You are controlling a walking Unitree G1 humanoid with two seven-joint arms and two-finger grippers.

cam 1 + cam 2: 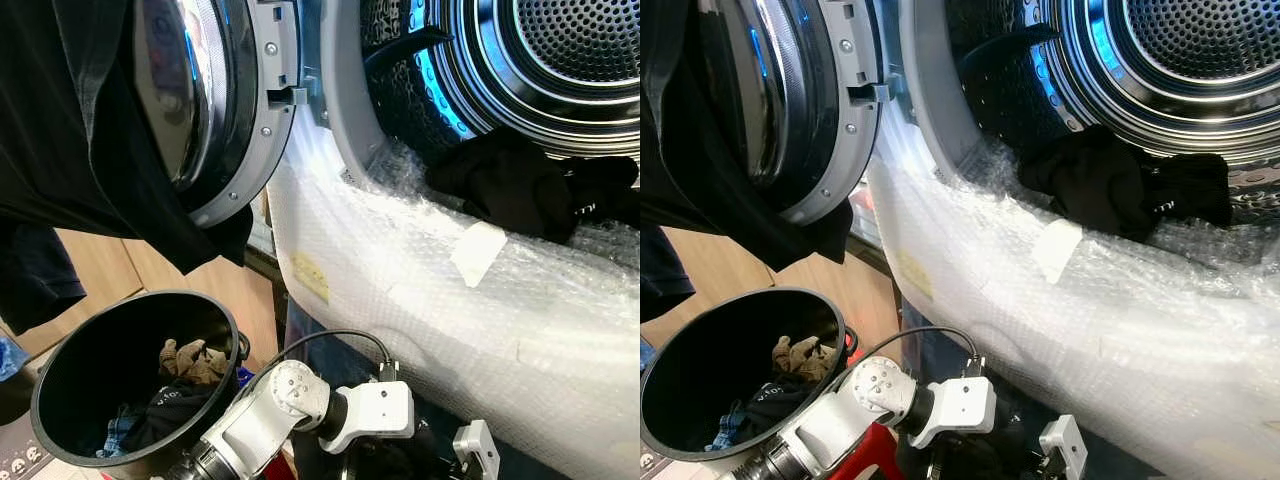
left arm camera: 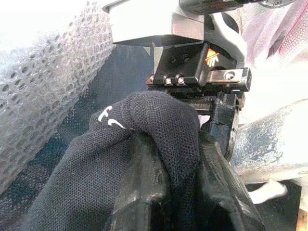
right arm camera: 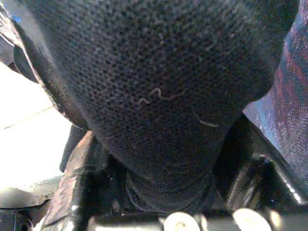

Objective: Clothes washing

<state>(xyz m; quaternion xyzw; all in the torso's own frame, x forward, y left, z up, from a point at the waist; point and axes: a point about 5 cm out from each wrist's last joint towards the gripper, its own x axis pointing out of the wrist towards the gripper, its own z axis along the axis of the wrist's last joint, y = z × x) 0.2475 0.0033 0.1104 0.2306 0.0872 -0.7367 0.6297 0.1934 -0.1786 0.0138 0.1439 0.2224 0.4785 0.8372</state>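
Left eye view: The washing machine (image 1: 470, 300) stands with its front wrapped in bubble wrap (image 1: 430, 290) and its door (image 1: 215, 100) swung open to the robot's left. A dark garment (image 1: 510, 180) lies on the lower lip of the drum opening (image 1: 560, 70), partly over the wrap. A second black garment (image 1: 70, 150) hangs across the open door's glass. A white label (image 1: 476, 252) sits on the wrap just below the drum lip. At the lower left stands a black laundry bucket (image 1: 60, 400) with mixed clothes (image 1: 185, 365) at its bottom, among them a tan piece. The left arm (image 1: 290, 405) reaches across the bottom edge, below the machine's front.

Right eye view: Same scene. The garment on the drum lip and the bucket are well apart.

Left wrist view: The left gripper (image 2: 168, 192) is closed on a black mesh cloth (image 2: 144, 144) bearing a small white logo; the fabric bunches between and over the two fingers. The other gripper's body sits just beyond the cloth. Bubble wrap runs along one side.

Right wrist view: The right gripper (image 3: 159, 192) has the same black mesh cloth draped over it at close range. Dark finger parts flank the fabric, but I cannot tell whether they are closed on it.
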